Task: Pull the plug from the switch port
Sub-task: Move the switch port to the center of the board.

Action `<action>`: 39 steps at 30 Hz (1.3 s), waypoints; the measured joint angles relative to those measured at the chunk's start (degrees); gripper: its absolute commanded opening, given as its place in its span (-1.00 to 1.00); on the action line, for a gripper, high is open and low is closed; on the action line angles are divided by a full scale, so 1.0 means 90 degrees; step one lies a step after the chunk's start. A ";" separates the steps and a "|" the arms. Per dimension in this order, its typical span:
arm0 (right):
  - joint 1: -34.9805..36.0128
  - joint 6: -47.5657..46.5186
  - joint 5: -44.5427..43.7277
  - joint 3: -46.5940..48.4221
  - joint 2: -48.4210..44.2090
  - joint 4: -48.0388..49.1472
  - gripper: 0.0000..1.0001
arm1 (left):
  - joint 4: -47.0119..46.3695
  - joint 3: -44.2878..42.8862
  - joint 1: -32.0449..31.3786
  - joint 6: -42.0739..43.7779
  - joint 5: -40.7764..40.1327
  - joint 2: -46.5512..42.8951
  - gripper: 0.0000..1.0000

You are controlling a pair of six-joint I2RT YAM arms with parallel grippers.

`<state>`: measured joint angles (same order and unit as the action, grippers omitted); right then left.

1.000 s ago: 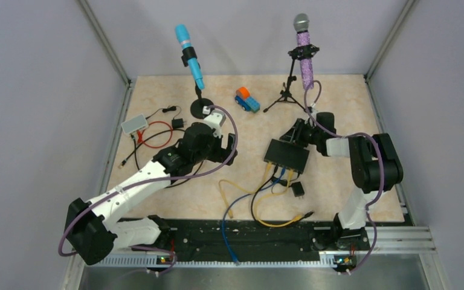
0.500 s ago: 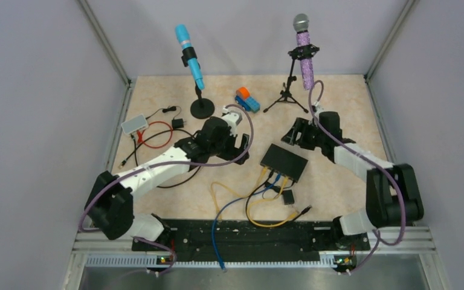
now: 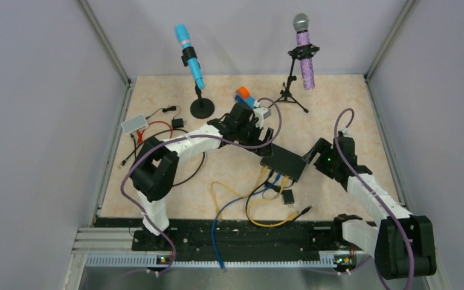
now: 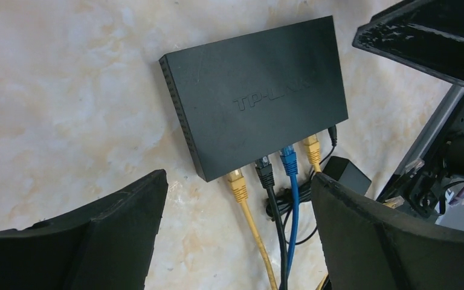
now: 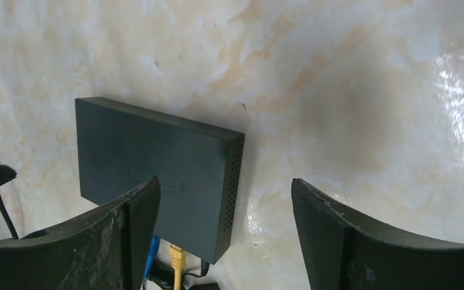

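left end effector (image 4: 238, 181) wide open, empty, over switch (image 4: 254, 96); right end effector (image 5: 225, 184) open, empty; plugs (image 4: 287, 160) seated

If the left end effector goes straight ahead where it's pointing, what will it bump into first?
Probably the black switch, at its port edge where the cable plugs sit. The open left end effector points there, though depth is unclear.

switch (image 4: 260, 103) top: free | port edge (image 4: 266, 152): cables (image 4: 288, 166) crowd | adapter (image 4: 345, 175) just behind
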<state>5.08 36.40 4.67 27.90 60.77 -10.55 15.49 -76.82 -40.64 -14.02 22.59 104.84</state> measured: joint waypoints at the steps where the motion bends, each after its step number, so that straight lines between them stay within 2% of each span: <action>1: 0.0000 0.0085 0.0024 -0.0100 -0.0053 -0.0049 0.57 | 0.0000 -0.0061 0.0000 0.0000 0.0095 0.0168 0.84; 7: -0.0002 0.0454 0.0328 -0.0226 -0.0056 0.0053 0.50 | 0.0034 -0.0262 0.0000 -0.0027 0.0379 0.0901 0.77; 11: -0.0002 0.0590 0.0624 -0.0214 0.0381 0.0267 0.45 | 0.0066 -0.0459 0.0000 -0.0126 0.0578 0.1231 0.70; 21: 0.0019 0.0624 0.1489 -0.0044 0.1375 0.0733 0.26 | -0.0136 -0.0410 -0.0002 -0.0355 0.0896 0.1326 0.41; 25: 0.0197 0.0362 0.1528 0.0469 0.1945 0.0636 0.24 | -0.0306 -0.0143 0.0063 -0.0420 0.0860 0.1324 0.35; 30: 0.0685 -0.0068 0.1139 0.1103 0.2450 0.0345 0.25 | -0.0406 0.0209 0.0155 -0.0457 0.0760 0.1132 0.33; 39: 0.1659 -0.0593 0.0726 0.2101 0.3247 -0.0109 0.31 | -0.0471 0.1481 0.0146 -0.0610 0.0381 0.0080 0.37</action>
<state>20.01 31.07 11.20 46.81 90.00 -11.53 11.25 -63.48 -39.33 -19.51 26.02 105.56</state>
